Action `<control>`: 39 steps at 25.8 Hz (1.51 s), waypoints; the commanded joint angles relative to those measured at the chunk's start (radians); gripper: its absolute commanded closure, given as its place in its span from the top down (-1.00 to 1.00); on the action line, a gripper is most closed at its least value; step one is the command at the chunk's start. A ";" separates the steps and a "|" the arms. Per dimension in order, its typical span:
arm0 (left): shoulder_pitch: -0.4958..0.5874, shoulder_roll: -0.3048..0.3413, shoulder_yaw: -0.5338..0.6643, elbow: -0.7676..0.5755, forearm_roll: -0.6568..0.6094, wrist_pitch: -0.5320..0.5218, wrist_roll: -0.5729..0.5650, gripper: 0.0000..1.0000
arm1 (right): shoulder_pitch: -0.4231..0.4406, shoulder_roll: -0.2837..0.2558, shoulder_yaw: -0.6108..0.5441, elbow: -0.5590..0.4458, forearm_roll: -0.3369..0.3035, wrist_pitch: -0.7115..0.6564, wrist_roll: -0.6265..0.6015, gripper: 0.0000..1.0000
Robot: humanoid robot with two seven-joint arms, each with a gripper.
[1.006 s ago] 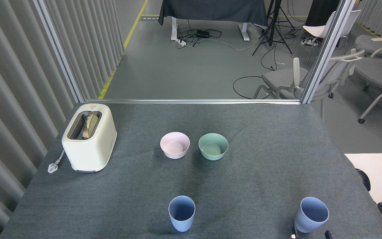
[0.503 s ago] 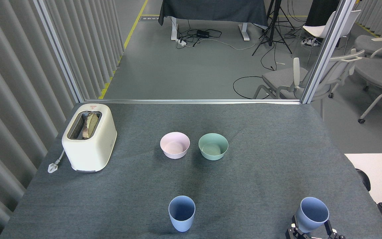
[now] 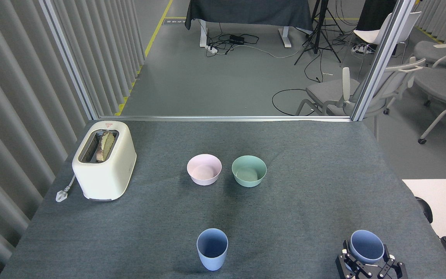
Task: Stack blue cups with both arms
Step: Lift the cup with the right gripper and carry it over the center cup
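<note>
The right gripper [image 3: 371, 264] rises at the desk's [image 3: 304, 155] near right corner, its black fingers [image 3: 347, 262] spread around the upper body of one blue cup [image 3: 367, 246]; whether they press the wall or only flank it cannot be told from here. The left gripper is out of view. The second cup [image 3: 212, 248] stands upright well off to the gripper's left, mouth open, apart from everything else. Beyond it, farther from the gripper, sit a pink bowl [image 3: 204, 169] and a green bowl [image 3: 249, 170] side by side, with a toaster [image 3: 104, 165] far off to the left.

The risk lies in the grip: the cup tapers toward its base and looks smooth, so the fingers could let it slip or tip on lifting. It also sits close to the desk's edge, where a nudge might send it over. A cup carried tilted could catch the other's rim and knock it down.
</note>
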 commanded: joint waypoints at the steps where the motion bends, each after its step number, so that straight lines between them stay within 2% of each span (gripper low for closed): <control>1: 0.000 0.000 0.000 0.000 0.000 0.000 0.000 1.00 | -0.005 -0.001 0.002 0.001 0.008 0.001 0.000 0.77; 3: 0.000 0.000 0.000 0.000 0.000 0.000 0.000 1.00 | 0.002 0.001 0.002 -0.005 0.008 0.000 -0.003 0.56; 8: 0.000 0.000 0.000 0.000 0.000 0.000 0.000 1.00 | 0.000 0.004 0.002 -0.044 0.008 0.001 -0.008 0.32; 11: 0.000 0.000 -0.002 0.000 0.000 0.000 0.000 1.00 | -0.015 0.013 0.009 -0.106 0.008 0.001 0.001 0.30; 13: -0.002 0.000 -0.002 0.000 0.002 0.000 0.000 1.00 | -0.069 0.024 0.031 -0.120 0.018 0.003 0.017 0.27; 17: -0.002 -0.002 -0.002 0.000 0.002 0.001 0.000 1.00 | -0.202 0.131 0.207 -0.120 0.108 0.033 0.127 0.28; 20: -0.003 -0.002 -0.003 0.002 0.003 0.001 0.000 1.00 | -0.276 0.240 0.368 -0.114 0.148 0.084 0.192 0.31; 22: -0.003 -0.002 -0.003 0.002 0.008 0.001 0.000 1.00 | -0.302 0.298 0.475 -0.116 0.160 0.112 0.232 0.33; 24: -0.002 -0.002 -0.003 0.002 0.009 0.001 0.000 1.00 | -0.294 0.332 0.565 -0.122 0.216 0.119 0.250 0.35; 26: -0.002 -0.002 0.002 0.003 0.009 0.001 0.000 1.00 | -0.279 0.338 0.627 -0.133 0.262 0.119 0.255 0.35; 34: -0.003 -0.003 0.002 0.018 0.015 0.001 0.001 1.00 | -0.150 0.326 0.647 -0.240 0.269 0.118 0.267 0.37; 39: -0.003 -0.003 0.003 0.018 0.014 0.001 0.001 1.00 | -0.135 0.309 0.646 -0.245 0.271 0.119 0.291 0.37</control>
